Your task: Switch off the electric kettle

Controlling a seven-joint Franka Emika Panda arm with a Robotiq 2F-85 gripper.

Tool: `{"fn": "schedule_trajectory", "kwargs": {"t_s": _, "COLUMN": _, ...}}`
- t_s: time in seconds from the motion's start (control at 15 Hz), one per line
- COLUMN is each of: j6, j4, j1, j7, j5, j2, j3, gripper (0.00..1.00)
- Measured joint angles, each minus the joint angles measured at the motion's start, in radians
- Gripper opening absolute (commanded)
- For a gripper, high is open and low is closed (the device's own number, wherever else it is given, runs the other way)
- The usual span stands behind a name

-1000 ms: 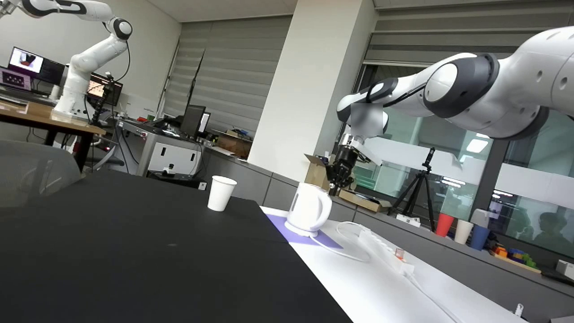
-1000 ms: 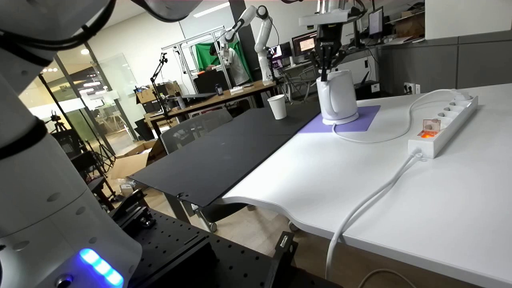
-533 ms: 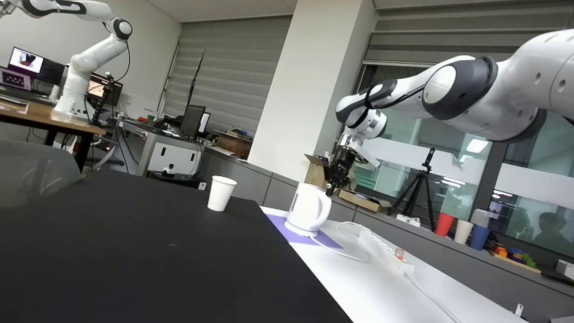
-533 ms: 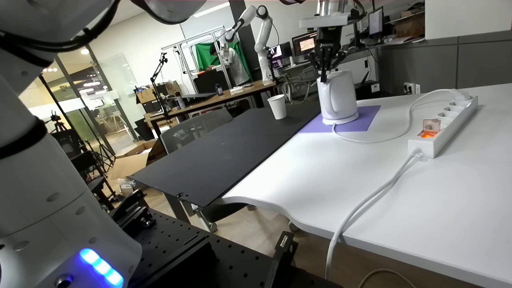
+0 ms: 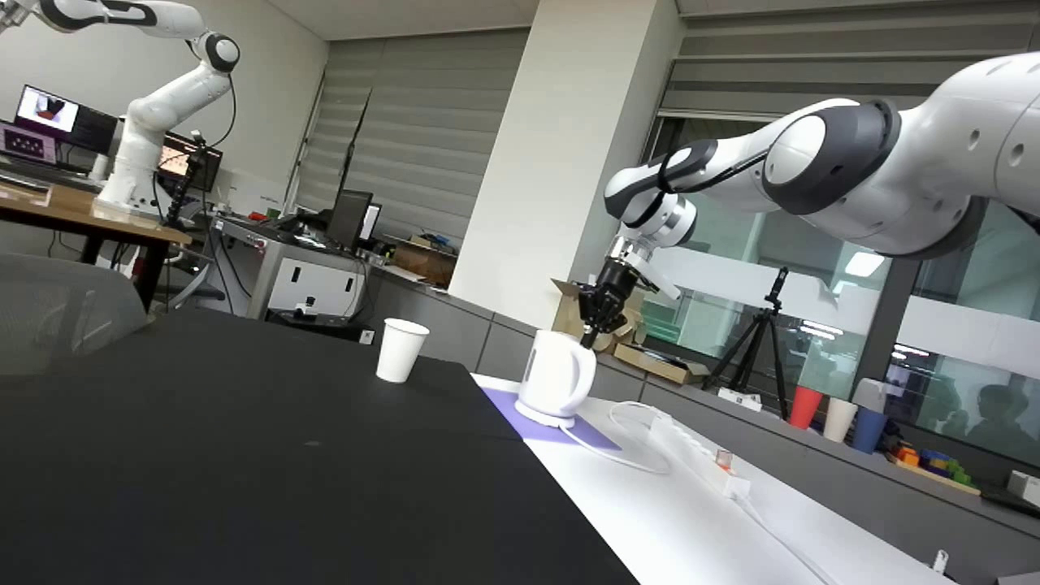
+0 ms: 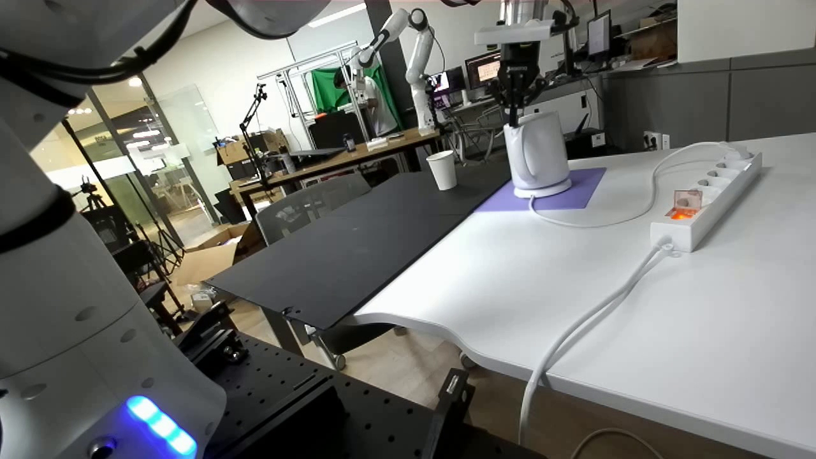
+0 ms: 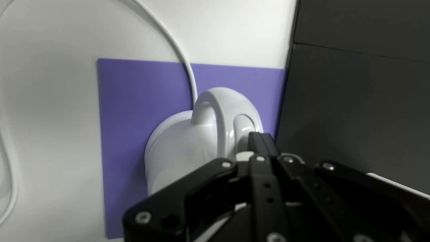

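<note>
We see the gripper (image 7: 262, 140), jaws pressed together, at the handle (image 7: 231, 104) of the kettle (image 7: 188, 148); past the mat (image 7: 127, 101) edge, the table (image 7: 53, 101) spreads wide.

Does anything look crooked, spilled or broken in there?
No spill or damage shows. The white kettle and paper cup lean in an exterior view, but so does the big column behind them, so probably the picture itself is tilted.

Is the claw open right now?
No, in the wrist view the claw has its fingertips together, no gap showing, near the top of the kettle's handle.
</note>
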Motion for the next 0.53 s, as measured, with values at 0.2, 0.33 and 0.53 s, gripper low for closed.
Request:
{"fn": "schedule_trajectory", "kwargs": {"t_s": 0.2, "j6": 0.033, "j4": 0.006, "j1": 0.006, "j7": 0.000, "j5": -0.001, "j2": 0.000, "j3": 0.000, "gripper": 0.00}}
{"fn": "schedule_trajectory", "kwargs": {"t_s": 0.33, "j6": 0.052, "j4": 0.008, "j1": 0.014, "j7": 0.007, "j5": -0.005, "j2": 0.000, "j3": -0.001, "gripper": 0.00}}
{"fn": "schedule_trajectory", "kwargs": {"t_s": 0.53, "j6": 0.034, "j4": 0.016, "j1": 0.028, "j7": 0.033, "j5": -0.013, "j2": -0.004, "j3": -0.011, "gripper": 0.00}}
